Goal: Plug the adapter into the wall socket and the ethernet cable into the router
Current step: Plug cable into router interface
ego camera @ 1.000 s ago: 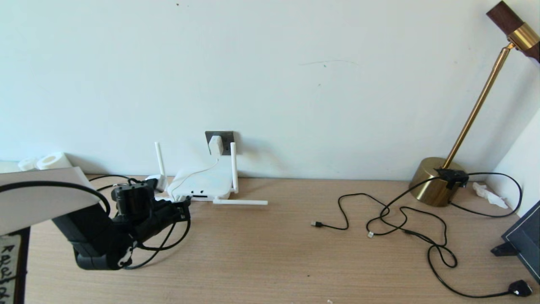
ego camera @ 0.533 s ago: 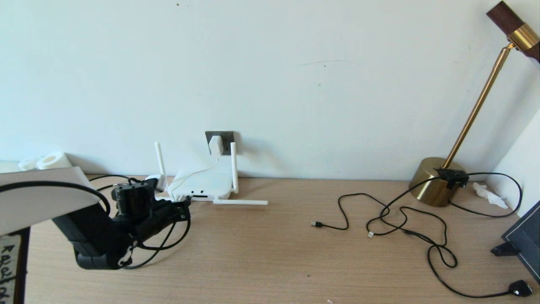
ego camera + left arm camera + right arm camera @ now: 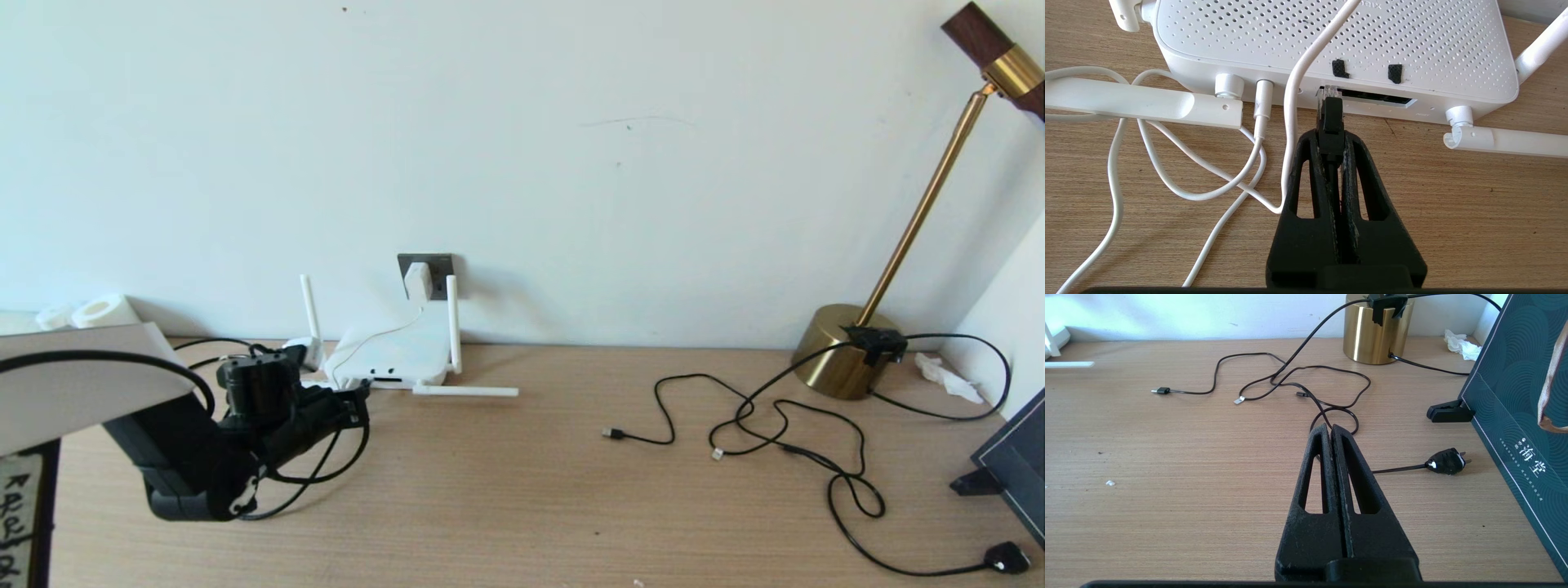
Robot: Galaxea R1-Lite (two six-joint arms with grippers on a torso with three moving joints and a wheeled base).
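The white adapter sits plugged in the dark grey wall socket, and its thin white cord drapes over the router. The white router lies on the desk below the socket, with its dark port slot facing my left gripper. My left gripper is shut on the black boot of the ethernet cable. The cable's clear tip touches the left end of the port slot. My right gripper hangs shut and empty above the desk's right side.
Two router antennas lie flat on either side of the left gripper. Thin black cables, a black plug, a brass lamp base and a dark box occupy the right of the desk.
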